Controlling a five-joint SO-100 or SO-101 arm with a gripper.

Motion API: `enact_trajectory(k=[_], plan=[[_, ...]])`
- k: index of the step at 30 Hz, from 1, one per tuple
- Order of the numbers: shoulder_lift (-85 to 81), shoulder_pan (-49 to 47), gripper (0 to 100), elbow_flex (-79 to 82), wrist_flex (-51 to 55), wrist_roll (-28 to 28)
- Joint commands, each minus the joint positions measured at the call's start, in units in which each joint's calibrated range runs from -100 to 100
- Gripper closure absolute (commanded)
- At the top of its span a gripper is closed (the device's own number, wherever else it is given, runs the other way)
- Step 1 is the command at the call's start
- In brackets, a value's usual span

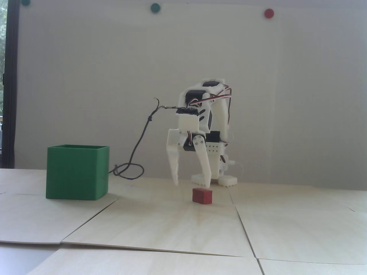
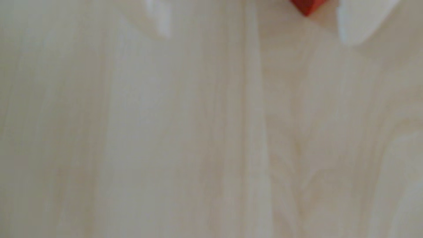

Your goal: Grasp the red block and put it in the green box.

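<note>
two spread fingers point(image 1: 175, 169) above red block point(image 1: 202, 196)

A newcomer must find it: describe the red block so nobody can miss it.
Start at the white robot arm on the pale wooden table. Under its open gripper lies the red block. It is small and brick-shaped, unlike the large green box to the left in the fixed view.

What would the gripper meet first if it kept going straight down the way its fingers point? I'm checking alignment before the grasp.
Probably the bare wooden table. The open gripper points down just above it, and the red block sits off-centre, near one fingertip in the wrist view. That finger might clip it; depth is unclear.
</note>
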Motion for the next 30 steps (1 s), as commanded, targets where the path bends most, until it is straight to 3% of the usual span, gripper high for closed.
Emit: enact_trajectory(k=[1, 6, 21, 30], plan=[[-1.87, -1.84, 73, -3.95, -0.78, 4.60], [-1.79, -3.85, 74, -4.04, -0.95, 7.36], [-1.16, -8.67, 73, -3.86, -0.19, 7.41], [-0.85, -6.50, 73, -3.95, -0.87, 7.41]])
